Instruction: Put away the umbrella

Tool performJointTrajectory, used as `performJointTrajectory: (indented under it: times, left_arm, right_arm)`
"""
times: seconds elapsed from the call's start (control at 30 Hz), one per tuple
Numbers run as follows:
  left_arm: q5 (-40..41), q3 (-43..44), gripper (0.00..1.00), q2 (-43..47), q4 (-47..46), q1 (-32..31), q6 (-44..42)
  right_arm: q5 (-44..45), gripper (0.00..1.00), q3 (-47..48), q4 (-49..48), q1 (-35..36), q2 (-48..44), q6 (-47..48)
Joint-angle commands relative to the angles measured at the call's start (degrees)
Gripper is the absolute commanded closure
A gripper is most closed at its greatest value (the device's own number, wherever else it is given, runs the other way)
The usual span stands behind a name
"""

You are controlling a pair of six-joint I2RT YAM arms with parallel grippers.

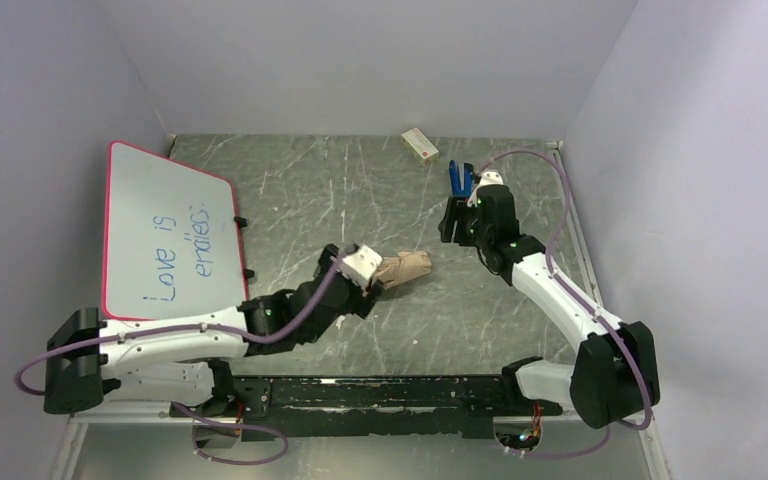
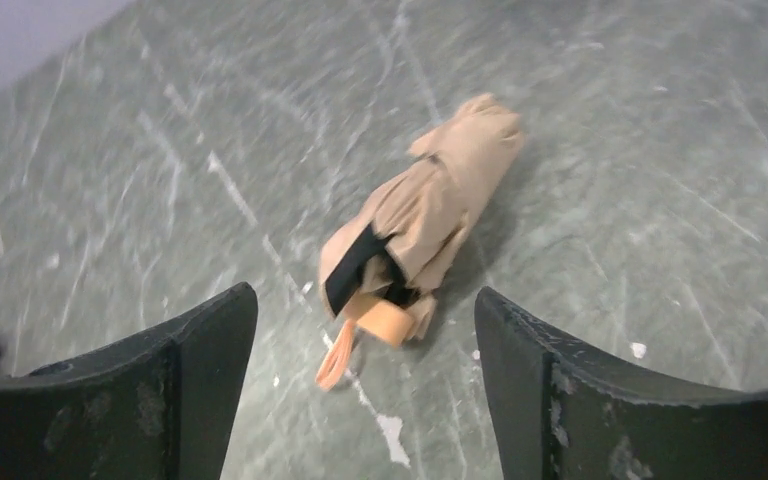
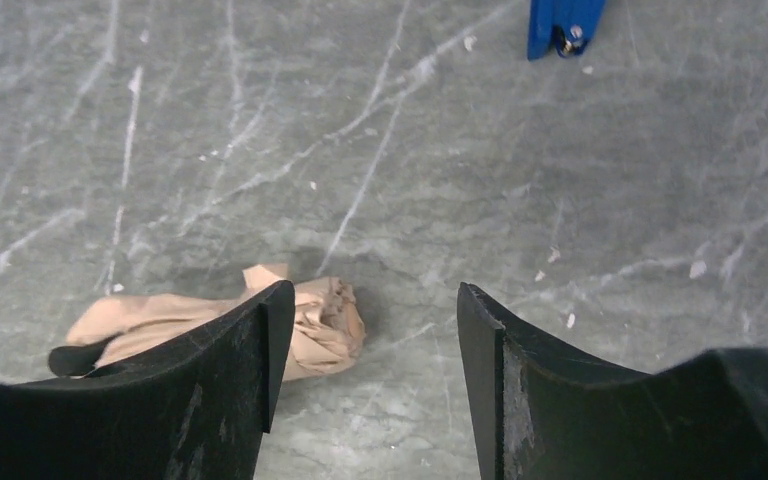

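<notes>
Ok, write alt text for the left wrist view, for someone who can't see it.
A folded beige umbrella lies bundled on the grey marbled table, its orange strap toward the camera. The open left claw frames it, holding nothing.

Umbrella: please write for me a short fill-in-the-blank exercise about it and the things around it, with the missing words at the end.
1. The folded umbrella lies on the ____.
2. The left fingers are ____ and hold nothing.
3. The whiteboard lies to the ____ of the umbrella.
4. The clip beyond the right fingers is ____ in colour.

Missing words: table; open; left; blue.
</notes>
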State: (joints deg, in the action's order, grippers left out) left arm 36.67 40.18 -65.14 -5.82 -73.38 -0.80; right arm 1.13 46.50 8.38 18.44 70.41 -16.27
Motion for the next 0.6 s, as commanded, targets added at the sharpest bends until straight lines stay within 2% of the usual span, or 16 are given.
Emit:
performJointTrajectory:
  times: [0.0, 0.1, 0.23, 0.37, 0.5, 0.57]
  left_arm:
    - [1.8, 3.6, 0.23, 1.4, 22.4, 5.6, 24.9]
    - [-5.5, 1.8, 0.32, 0.9, 23.4, 8.3, 31.3]
    - [-11.3, 0.2, 0.55, -2.9, 22.6, 9.7, 36.7]
    - [-11.2, 1.4, 0.76, -8.6, 25.4, 10.2, 40.9]
    - [-11.8, 1.6, 0.93, -12.5, 24.4, 10.9, 41.0]
    - [-12.5, 1.7, 0.95, -15.3, 22.1, 12.7, 39.6]
  right_arm:
    - [3.3, 0.37, 2.7, 5.2, -0.4, 3.1, -0.1]
    - [2.2, 0.38, 5.1, 6.6, -0.3, 8.3, 1.0]
    - [0.2, 0.41, 7.8, 7.9, -0.4, 14.1, 1.7]
    - [2.9, 0.42, 8.8, 9.0, -0.4, 17.8, 2.0]
    - [2.5, 0.45, 9.7, 10.5, -0.4, 21.3, 2.9]
    - [-0.2, 0.49, 10.7, 11.5, -0.4, 24.2, 4.0]
